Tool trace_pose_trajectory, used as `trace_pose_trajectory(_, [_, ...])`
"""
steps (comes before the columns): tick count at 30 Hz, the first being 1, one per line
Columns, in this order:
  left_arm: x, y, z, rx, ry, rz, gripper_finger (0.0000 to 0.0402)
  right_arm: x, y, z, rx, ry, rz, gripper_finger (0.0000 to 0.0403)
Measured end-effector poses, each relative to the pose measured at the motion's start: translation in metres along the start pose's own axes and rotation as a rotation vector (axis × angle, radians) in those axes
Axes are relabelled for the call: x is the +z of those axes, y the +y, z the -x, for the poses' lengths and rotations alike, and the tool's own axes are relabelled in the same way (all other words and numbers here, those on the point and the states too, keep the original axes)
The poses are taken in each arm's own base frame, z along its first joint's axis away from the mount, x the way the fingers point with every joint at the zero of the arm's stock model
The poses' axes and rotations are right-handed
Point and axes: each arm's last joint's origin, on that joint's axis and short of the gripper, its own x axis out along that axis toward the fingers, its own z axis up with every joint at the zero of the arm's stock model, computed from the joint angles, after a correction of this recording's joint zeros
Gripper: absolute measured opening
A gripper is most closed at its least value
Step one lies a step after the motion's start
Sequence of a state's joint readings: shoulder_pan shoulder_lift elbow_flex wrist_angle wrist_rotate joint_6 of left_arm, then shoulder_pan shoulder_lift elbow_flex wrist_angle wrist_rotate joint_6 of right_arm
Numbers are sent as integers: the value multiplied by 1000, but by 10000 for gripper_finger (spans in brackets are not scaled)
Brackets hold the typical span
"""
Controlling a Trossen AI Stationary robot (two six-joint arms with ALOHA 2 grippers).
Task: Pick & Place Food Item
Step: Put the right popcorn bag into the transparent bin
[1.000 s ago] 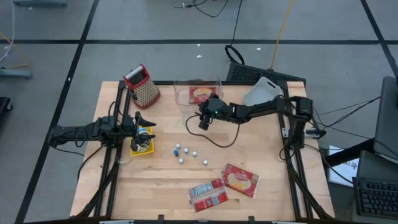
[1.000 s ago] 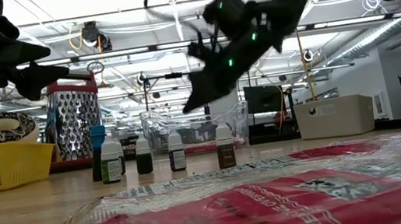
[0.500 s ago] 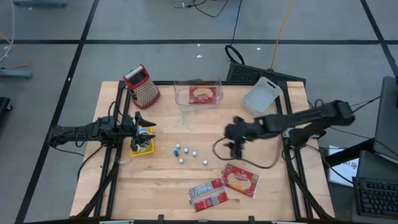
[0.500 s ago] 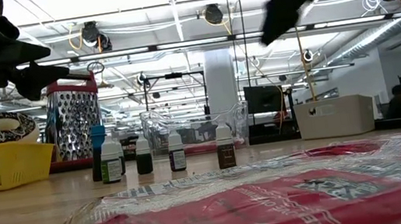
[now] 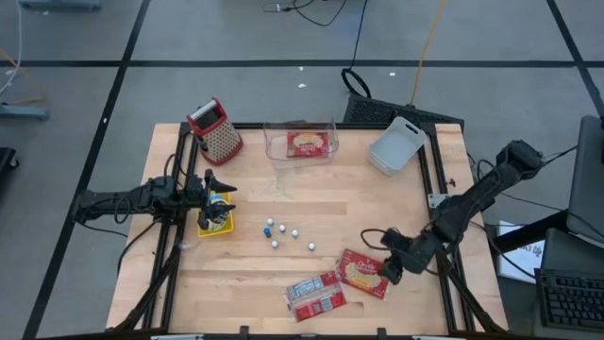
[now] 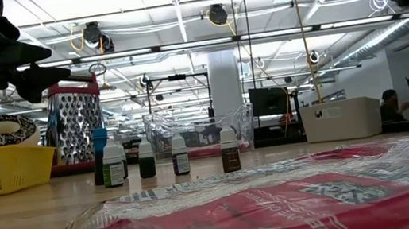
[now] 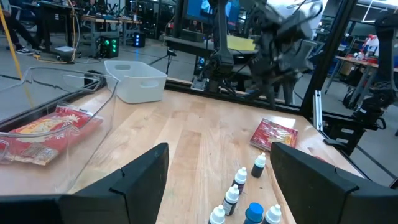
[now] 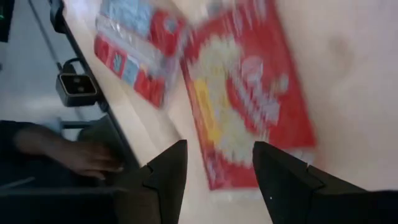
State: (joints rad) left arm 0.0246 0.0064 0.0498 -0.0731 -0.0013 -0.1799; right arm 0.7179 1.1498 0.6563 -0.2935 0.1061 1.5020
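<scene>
Where the wooden table (image 5: 311, 203) nears its front right corner, the right gripper (image 5: 391, 267) hangs low over a red snack packet (image 5: 364, 273), its two fingers (image 8: 166, 172) spread apart with nothing between them; in the right wrist view the packet lies flat just beyond the fingertips. Beside it, toward the front edge, lies a second red-and-blue packet (image 5: 315, 294), touching or nearly touching the first. A third red packet (image 5: 307, 144) rests inside the clear container (image 5: 300, 127) at the table's far edge, with a white bin (image 5: 395, 146) to its right. Left gripper (image 5: 219, 181): fingers spread, empty, poised over the yellow basket (image 5: 215, 219) at the left side. Also present: box grater (image 5: 216, 129) at far left; small dropper bottles (image 5: 283, 232) grouped mid-table.
</scene>
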Motion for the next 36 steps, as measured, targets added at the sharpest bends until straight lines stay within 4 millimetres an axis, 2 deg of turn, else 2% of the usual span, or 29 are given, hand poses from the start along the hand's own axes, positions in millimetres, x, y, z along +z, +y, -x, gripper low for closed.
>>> trace_pose_trajectory(4, [0, 0, 0, 0, 0, 0, 280, -14, -24, -13, 16, 33, -109, 171])
trace_pose_trajectory(9, [0, 0, 0, 1, 0, 0, 280, -17, -45, -18, -18, 44, -185, 171])
trace_pose_trajectory(15, [0, 0, 0, 1, 0, 0, 280, -16, -48, -8, 8, 47, -254, 171])
trace_pose_trajectory(19, [0, 0, 0, 1, 0, 0, 280, -15, -53, -3, -33, 43, -317, 171])
trace_pose_trajectory(25, [0, 0, 0, 0, 0, 0, 280, -16, -63, -2, -147, 46, -346, 171])
trace_pose_trajectory(36, [0, 0, 0, 1, 0, 0, 280, -17, -64, -8, -167, 40, -381, 171])
